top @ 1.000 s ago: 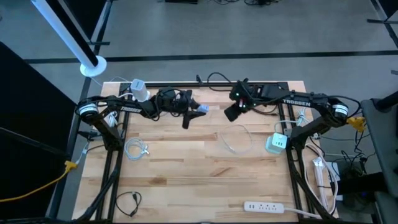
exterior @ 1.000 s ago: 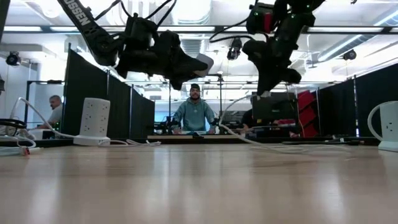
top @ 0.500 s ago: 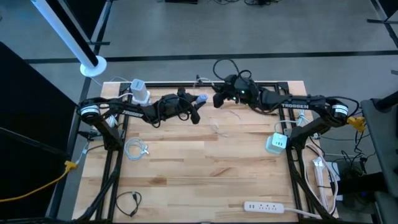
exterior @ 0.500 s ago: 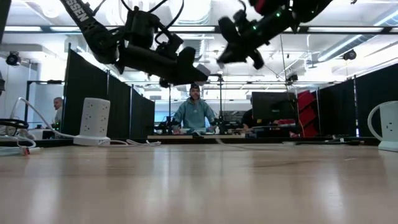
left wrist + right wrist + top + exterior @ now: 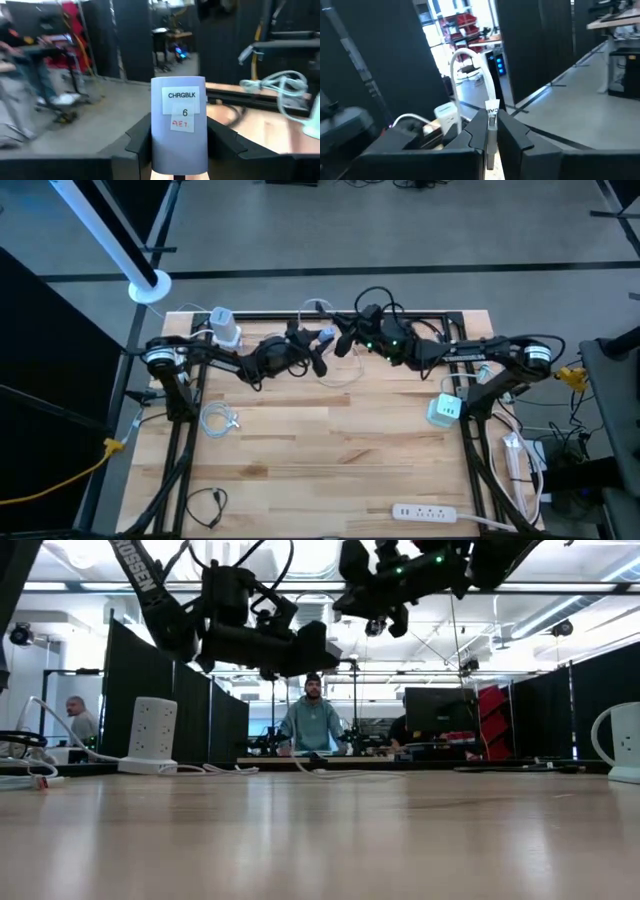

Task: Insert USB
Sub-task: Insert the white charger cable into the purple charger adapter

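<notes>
Up at the frame's top centre, the left gripper clamps the light, rigid pale-grey charger block by its flanks, while the right gripper pinches the floppy white USB cable just behind its stiff plug.

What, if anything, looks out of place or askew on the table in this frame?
Nothing looks spilled or damaged. The left end effector holds a labelled charger block upright and the right end effector is shut on a white cable, both raised near the table's far edge. Loose cables and a power strip lie untidily around the sides.
</notes>
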{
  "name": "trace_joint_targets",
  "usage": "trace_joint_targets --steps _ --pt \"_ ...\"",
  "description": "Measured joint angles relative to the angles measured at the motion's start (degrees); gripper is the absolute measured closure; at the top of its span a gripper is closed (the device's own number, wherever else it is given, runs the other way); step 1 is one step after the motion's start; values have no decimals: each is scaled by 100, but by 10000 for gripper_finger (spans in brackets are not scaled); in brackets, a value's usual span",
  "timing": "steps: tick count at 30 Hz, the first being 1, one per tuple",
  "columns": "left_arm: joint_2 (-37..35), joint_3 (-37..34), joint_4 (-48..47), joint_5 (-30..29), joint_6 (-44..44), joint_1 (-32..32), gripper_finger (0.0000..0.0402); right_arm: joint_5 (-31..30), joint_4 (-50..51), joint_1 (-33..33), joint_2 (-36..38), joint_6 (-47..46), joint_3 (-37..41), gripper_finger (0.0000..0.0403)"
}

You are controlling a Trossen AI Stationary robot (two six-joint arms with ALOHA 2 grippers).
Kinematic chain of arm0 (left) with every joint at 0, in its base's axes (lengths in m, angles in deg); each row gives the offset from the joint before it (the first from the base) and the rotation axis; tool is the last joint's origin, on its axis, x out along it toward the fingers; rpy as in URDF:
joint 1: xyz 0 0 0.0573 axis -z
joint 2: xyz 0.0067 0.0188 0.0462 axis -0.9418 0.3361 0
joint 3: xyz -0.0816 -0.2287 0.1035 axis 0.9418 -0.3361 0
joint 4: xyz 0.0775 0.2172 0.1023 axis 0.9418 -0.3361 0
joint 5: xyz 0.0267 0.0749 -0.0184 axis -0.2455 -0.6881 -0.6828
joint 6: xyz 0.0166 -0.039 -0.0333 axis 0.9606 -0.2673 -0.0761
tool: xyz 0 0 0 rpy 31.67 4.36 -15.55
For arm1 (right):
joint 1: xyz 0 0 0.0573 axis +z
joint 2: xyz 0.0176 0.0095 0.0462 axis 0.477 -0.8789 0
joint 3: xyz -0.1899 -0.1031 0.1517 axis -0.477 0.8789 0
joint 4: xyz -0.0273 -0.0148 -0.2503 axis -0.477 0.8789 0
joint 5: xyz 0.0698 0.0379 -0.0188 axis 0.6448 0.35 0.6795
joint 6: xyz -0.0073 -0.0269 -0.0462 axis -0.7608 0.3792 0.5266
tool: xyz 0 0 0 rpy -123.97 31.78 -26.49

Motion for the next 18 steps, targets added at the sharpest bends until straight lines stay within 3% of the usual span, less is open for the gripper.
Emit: trace_joint_targets --steps 7,12,18 --pt "140 0 824 -527 522 195 282 -348 -905 305 -416 393 3 389" --pt "25 0 924 -910 988 311 282 -585 -1588 501 -548 1106 3 389" --pt "-39 0 1467 -1070 1647 342 282 -700 -1727 596 -542 1666 1 389"
